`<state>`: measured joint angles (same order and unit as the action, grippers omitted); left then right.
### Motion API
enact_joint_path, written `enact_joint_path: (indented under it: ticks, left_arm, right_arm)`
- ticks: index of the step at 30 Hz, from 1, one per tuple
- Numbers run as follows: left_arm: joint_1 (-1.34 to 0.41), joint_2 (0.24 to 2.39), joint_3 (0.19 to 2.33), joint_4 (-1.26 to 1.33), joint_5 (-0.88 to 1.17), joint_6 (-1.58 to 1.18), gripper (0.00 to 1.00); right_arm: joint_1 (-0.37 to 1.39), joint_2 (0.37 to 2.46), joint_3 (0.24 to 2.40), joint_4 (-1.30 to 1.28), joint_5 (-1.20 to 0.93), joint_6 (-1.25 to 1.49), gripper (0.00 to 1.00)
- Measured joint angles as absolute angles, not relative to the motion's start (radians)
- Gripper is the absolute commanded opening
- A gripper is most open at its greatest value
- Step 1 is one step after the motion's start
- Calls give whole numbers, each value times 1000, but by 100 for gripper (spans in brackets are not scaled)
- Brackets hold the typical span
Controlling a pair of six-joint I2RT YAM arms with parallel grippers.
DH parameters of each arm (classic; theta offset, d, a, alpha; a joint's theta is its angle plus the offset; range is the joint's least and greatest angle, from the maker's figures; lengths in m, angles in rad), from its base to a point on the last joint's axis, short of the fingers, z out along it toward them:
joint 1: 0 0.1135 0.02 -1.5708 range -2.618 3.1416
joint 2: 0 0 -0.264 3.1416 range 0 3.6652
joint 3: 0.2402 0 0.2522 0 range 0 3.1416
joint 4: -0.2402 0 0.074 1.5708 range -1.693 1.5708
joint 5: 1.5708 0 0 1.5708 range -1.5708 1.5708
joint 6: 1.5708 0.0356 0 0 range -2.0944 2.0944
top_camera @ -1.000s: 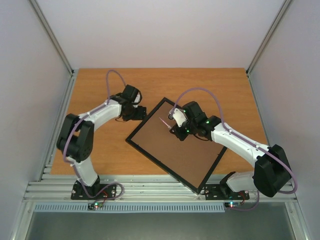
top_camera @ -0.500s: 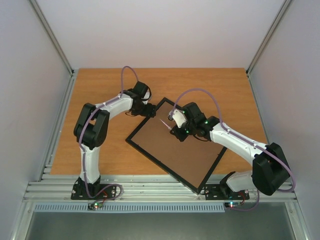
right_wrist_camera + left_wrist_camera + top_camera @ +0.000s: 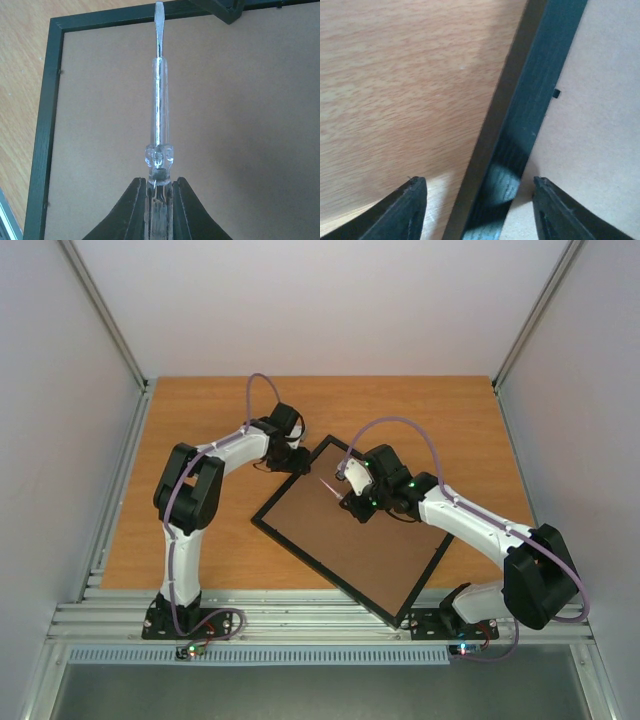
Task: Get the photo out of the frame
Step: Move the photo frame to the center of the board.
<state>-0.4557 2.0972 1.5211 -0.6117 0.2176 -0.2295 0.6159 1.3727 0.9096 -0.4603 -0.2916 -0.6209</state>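
Frame (image 3: 345, 540), one; screwdriver (image 3: 158, 115), one.

Orange-brown wooden table (image 3: 200, 420), plain pale walls (image 3: 320, 300) — aluminium rails (image 3: 300, 615) along near edge

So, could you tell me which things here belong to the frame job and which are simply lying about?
Job: thin black rectangular picture frame, back up; its plain brown backing board; clear-handled flat-blade screwdriver, held in right gripper; left gripper, open astride the frame's edge; photo not in sight.
Just there: orange-brown wooden table; grey metal rails at its near edge.
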Motion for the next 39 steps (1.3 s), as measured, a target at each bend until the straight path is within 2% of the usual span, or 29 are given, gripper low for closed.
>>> enact_joint_path:
  ticks: [3, 13, 27, 39]
  left_arm:
    - [-455, 2097, 1512, -602, 228, -233, 45]
    - [-425, 2040, 1419, -553, 227, -285, 39]
    - [-249, 1814, 1103, -484, 218, -425, 39]
    - [-306, 1694, 938, -400, 218, -519, 39]
  right_arm:
    - [616, 1373, 910, -461, -292, -621, 1]
    - [616, 1373, 910, -466, -292, -616, 1]
    - [616, 1372, 910, -482, -300, -607, 1]
    - [616, 1373, 923, -529, -307, -611, 1]
